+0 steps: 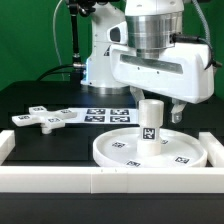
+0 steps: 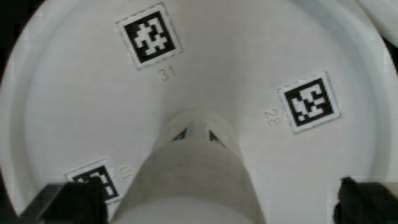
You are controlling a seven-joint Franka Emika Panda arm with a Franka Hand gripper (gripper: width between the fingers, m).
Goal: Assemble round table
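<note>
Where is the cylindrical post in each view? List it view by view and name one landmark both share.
Exterior view: the cylindrical post stands upright at the middle of the round disc, right of the picture's centre, beneath the gripper.
Wrist view: the post is seen from above, between the gripper's dark fingers, with the disc behind it.
Shared landmark: the tagged round disc it stands on.
</note>
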